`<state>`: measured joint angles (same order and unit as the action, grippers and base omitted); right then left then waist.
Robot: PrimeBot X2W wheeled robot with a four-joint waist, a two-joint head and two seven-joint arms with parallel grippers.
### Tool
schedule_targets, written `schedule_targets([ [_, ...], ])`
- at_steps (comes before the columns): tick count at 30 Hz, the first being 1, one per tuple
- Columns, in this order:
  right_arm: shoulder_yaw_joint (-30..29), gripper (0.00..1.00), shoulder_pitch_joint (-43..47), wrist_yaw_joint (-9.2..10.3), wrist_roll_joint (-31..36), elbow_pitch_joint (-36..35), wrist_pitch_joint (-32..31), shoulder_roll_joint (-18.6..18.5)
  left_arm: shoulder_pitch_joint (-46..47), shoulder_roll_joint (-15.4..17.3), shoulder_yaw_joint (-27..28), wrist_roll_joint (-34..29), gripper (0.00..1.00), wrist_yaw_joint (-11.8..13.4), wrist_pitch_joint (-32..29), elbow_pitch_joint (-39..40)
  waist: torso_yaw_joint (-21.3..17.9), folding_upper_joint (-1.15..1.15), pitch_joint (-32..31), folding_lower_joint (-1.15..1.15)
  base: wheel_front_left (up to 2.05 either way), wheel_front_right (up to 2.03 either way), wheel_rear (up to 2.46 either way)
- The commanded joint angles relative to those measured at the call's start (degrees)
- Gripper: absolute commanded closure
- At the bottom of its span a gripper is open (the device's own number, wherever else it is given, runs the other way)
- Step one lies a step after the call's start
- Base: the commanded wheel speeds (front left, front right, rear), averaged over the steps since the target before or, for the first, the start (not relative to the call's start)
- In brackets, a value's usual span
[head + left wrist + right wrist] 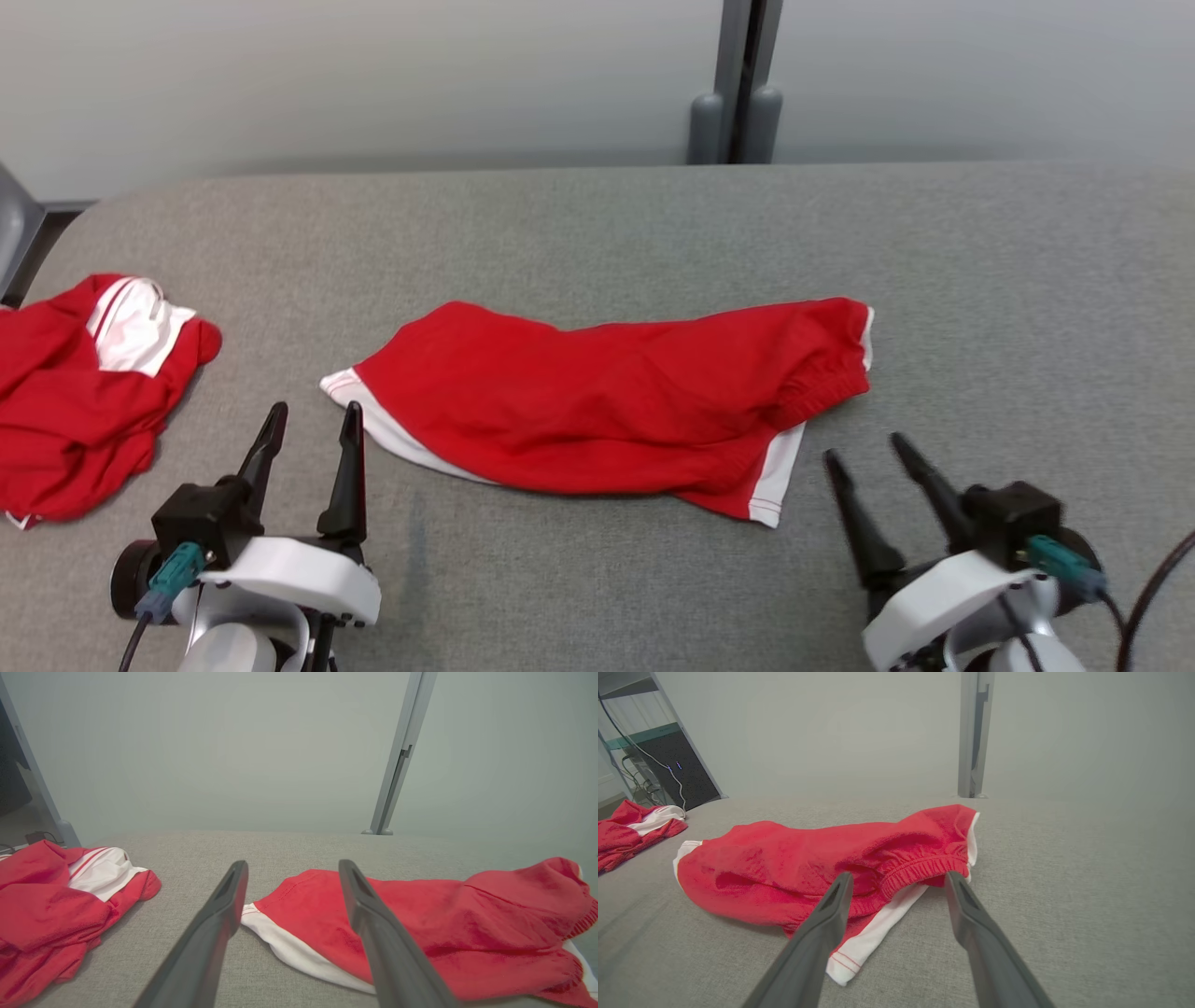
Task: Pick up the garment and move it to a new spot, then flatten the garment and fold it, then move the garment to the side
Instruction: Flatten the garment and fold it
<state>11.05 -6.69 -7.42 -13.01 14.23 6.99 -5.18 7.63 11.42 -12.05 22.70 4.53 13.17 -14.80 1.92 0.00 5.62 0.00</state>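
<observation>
- The grey cloth-covered surface (597,233) takes up most of my head view, with its far edge against a pale wall.
- The red shorts (616,401) lie across the middle of the surface, closer to its near edge. The white-trimmed leg hem (378,429) is at the left end and the gathered elastic waistband (826,383) at the right. The cloth is rumpled, with long ridges, and is not laid flat.
- A second red-and-white garment (75,411) sits bunched at the left edge, well apart from the shorts.
- My left gripper (316,411) hovers just beside the hem with its fingers spread, holding nothing.
- My right gripper (864,448) hovers near the waistband end, its fingers likewise spread and empty.
- As I judge it, I'm early in the job. I can't tell whether the shorts have been carried to a new spot yet. They are clearly neither flattened nor folded, so smoothing, folding and the final shift to the side are all left to do.
</observation>
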Motion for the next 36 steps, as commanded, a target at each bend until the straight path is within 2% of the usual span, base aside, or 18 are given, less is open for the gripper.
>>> schedule_targets([
  [1, 1.51, 0.00, -1.03, -0.12, -0.64, 0.75, -0.69, -0.39, 1.52, -0.07, 0.00, -0.35, 0.00, -0.26, 0.30, 0.02, 1.81, 0.00, 2.16, 0.00, 0.00, 0.00, 0.00],
  [7, 9.18, 0.00, -3.50, -0.12, -4.12, 4.59, -3.00, -2.13, 4.12, -1.26, -0.69, -0.40, 0.00, -0.81, 0.98, -1.26, 4.12, 0.00, 4.97, 0.00, 0.00, 0.00, 0.00],
  [16, 13.96, 0.00, -8.13, -0.12, -7.55, 8.61, -2.99, -3.57, 6.26, -2.19, -0.61, -0.85, 0.00, -1.26, 1.78, -2.72, 5.98, 0.00, 7.14, 0.00, 0.00, 0.00, 0.00],
  [17, 14.38, 0.53, -8.58, -0.12, -8.00, 8.85, -2.87, -3.66, 6.34, -2.28, -0.53, -0.77, 0.00, -1.33, 1.83, -2.84, 6.05, 0.00, 7.25, 0.00, 0.00, 0.00, 0.00],
  [18, 14.88, 0.69, -9.00, -0.12, -8.56, 9.21, -2.89, -3.71, 6.34, -2.37, -0.47, -0.85, 0.00, -1.35, 1.88, -2.93, 6.10, 0.00, 7.34, 0.00, 0.00, 0.00, 0.00],
  [19, 15.19, 0.99, -9.34, -0.12, -8.99, 9.50, -2.84, -3.85, 6.28, -2.45, -0.42, -0.92, 0.00, -1.36, 1.93, -3.07, 6.12, 0.00, 7.38, 0.00, 0.00, 0.00, 0.00],
  [28, 17.07, 1.00, -9.68, -0.12, -11.45, 8.34, -1.37, -5.17, 5.61, -2.65, 0.57, -1.11, 0.00, -1.25, 2.00, -3.77, 4.81, 0.00, 5.82, 0.00, 0.00, 0.00, 0.00],
  [36, 16.48, 1.00, -4.77, -0.12, -12.91, 1.98, -4.93, -6.07, 4.12, -2.19, 1.77, -1.23, 0.00, -0.90, 1.98, -3.46, 1.56, 0.00, 3.44, 0.00, 0.00, 0.00, 0.00],
])
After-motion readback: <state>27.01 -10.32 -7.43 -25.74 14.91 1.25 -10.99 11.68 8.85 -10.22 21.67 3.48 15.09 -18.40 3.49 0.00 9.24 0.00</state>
